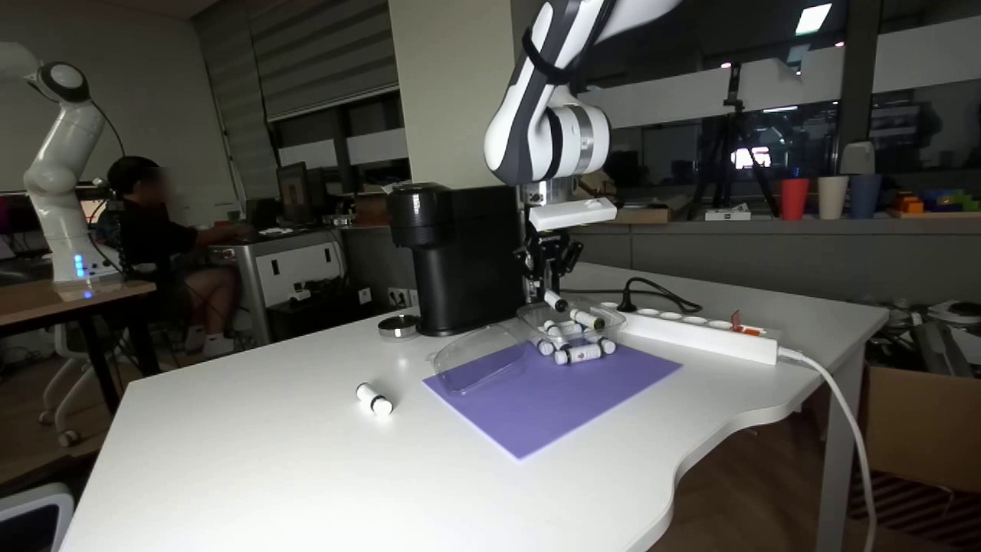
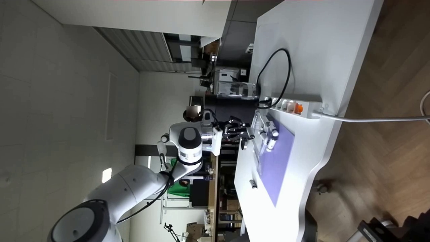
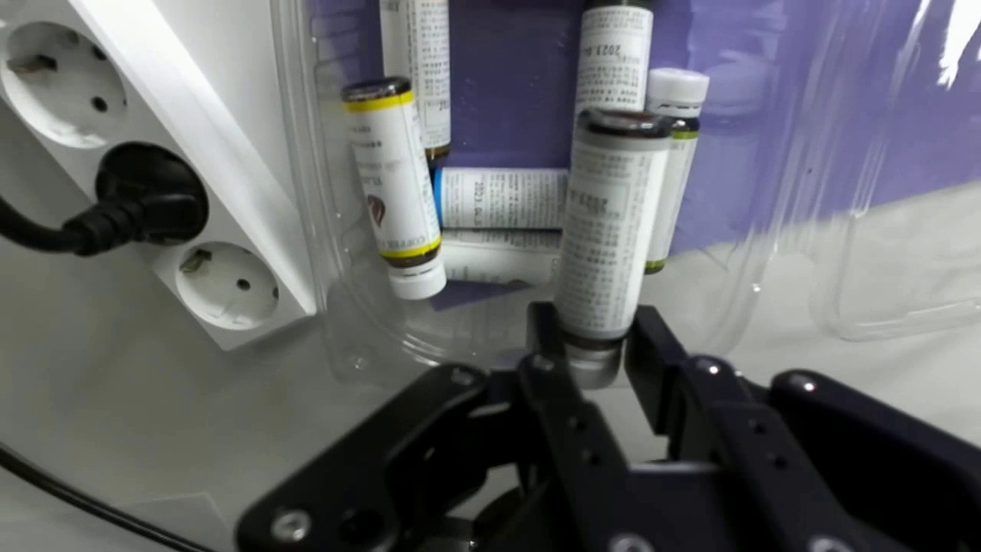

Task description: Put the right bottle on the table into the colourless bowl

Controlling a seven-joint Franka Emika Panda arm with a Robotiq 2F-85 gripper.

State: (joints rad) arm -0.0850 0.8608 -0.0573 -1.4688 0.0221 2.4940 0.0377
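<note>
Bottle [image 3: 611, 230] clamped in jaws near cap [image 3: 594, 366], base [image 3: 625, 121] pointing away, long axis slanting.

In an exterior view, glare whitens the table [image 1: 329, 475] while the far wall [image 1: 153, 84] lies dim.

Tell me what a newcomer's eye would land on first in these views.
Probably the gripper, closed on a white-labelled bottle over the clear bowl with several other bottles in it, plainest in the wrist view. Next, the purple mat, partly under that bowl on the white table. Then, in both exterior views, the lone bottle lying off the mat.
</note>
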